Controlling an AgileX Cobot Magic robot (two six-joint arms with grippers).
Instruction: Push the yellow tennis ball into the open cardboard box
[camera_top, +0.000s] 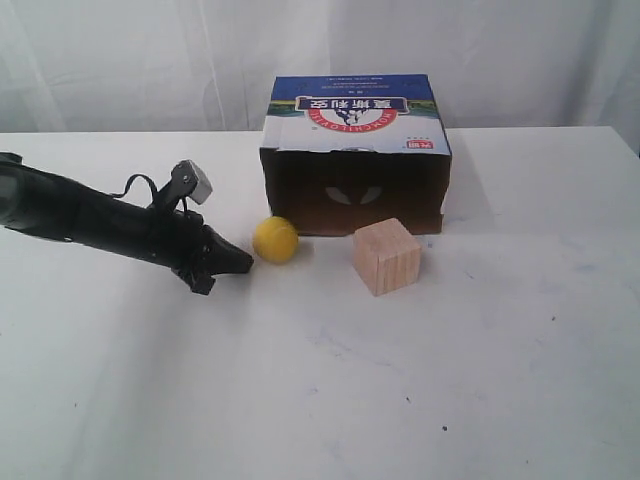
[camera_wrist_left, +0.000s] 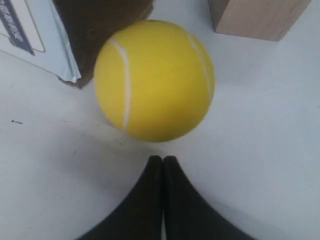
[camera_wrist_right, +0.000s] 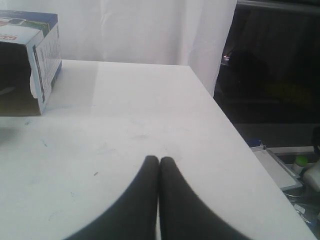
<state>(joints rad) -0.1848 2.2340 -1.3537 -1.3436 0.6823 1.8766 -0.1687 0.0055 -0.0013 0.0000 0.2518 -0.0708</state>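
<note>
The yellow tennis ball (camera_top: 275, 240) (camera_wrist_left: 155, 80) rests on the white table just in front of the left corner of the open cardboard box (camera_top: 355, 130) (camera_wrist_left: 30, 40), whose dark opening faces the camera. My left gripper (camera_top: 245, 262) (camera_wrist_left: 163, 159) is shut and empty, its tips close behind the ball on the left, with a narrow gap of table between them. Far from the ball, my right gripper (camera_wrist_right: 159, 160) is shut on nothing over bare table, and the exterior view does not show it. The box's side (camera_wrist_right: 42, 55) appears in the right wrist view.
A light wooden cube (camera_top: 386, 256) (camera_wrist_left: 257, 17) stands right of the ball, in front of the box's opening. The table's right edge (camera_wrist_right: 235, 125) drops off to a dark area with clutter. A white curtain hangs behind the table.
</note>
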